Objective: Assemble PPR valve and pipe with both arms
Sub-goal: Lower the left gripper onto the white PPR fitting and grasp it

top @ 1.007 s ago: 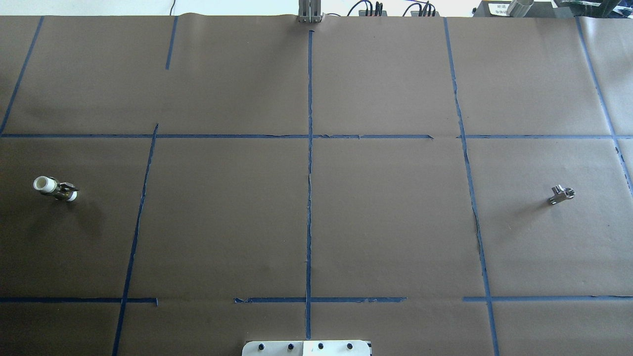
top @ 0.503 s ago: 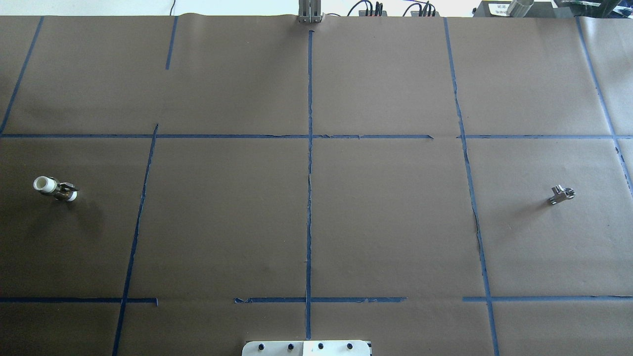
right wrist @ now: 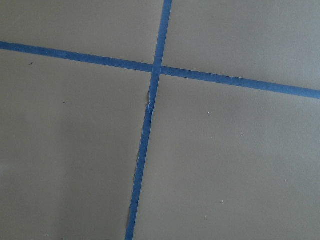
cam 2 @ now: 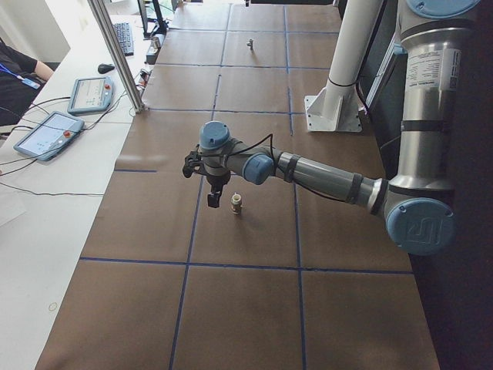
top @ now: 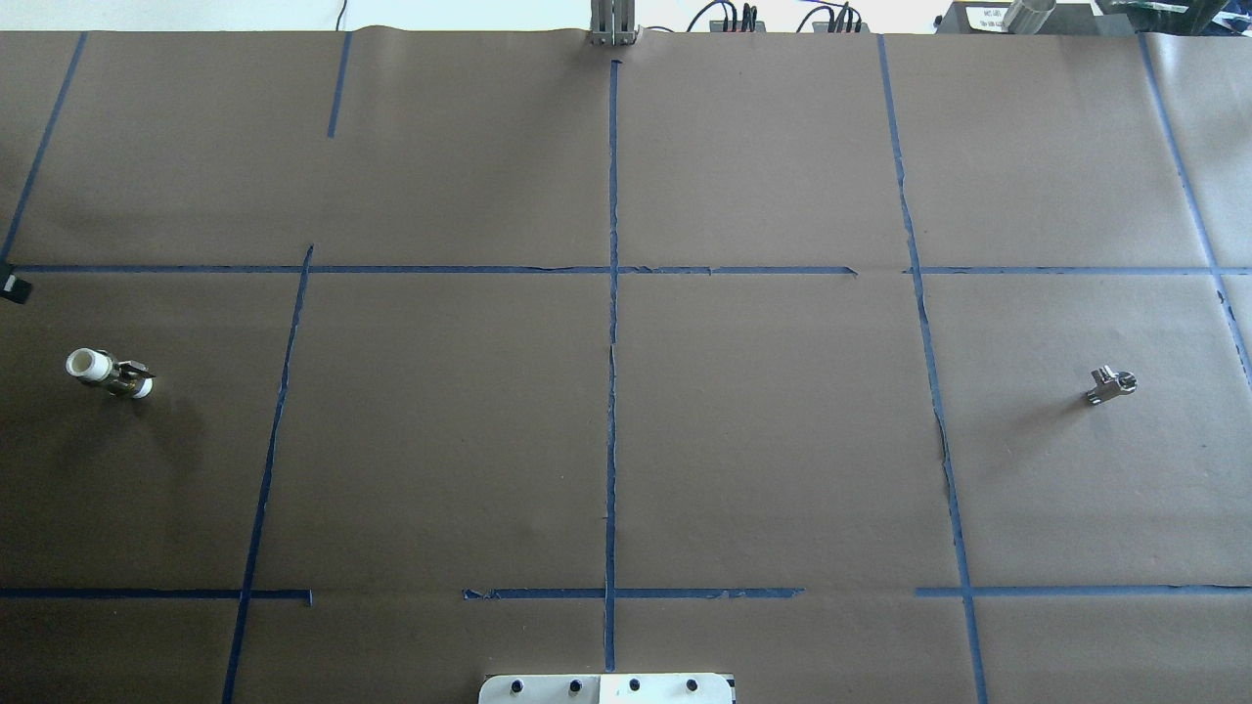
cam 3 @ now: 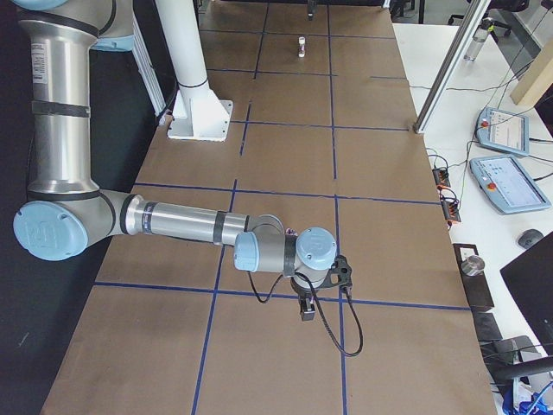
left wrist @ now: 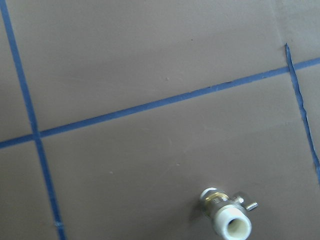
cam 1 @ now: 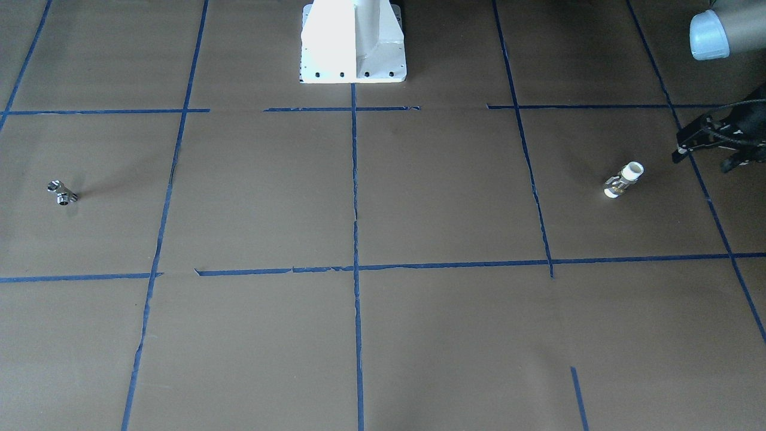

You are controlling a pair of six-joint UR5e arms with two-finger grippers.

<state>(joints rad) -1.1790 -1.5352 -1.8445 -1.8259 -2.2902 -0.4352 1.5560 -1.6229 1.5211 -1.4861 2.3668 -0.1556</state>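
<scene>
The PPR valve (top: 110, 374), with white ends and a brass middle, lies on the brown paper at the table's left end. It also shows in the front view (cam 1: 623, 179), the left side view (cam 2: 236, 203) and low in the left wrist view (left wrist: 227, 215). My left gripper (cam 1: 704, 159) hovers beside the valve on the side away from the base, fingers apart and empty; one fingertip (top: 14, 286) shows at the overhead edge. The chrome T-shaped pipe (top: 1110, 384) lies at the right end (cam 1: 62, 193). My right gripper (cam 3: 304, 307) shows only in the right side view; it is empty, but I cannot tell whether it is open.
The white pedestal base (cam 1: 353, 54) stands at the robot's edge of the table (top: 606, 687). Blue tape lines (top: 612, 323) divide the paper into squares. An aluminium post (cam 2: 115, 54) and tablets (cam 2: 46, 132) stand on the operators' side.
A black fingertip of my left gripper has come into the overhead view at the left edge. The valve and the pipe have not moved.
</scene>
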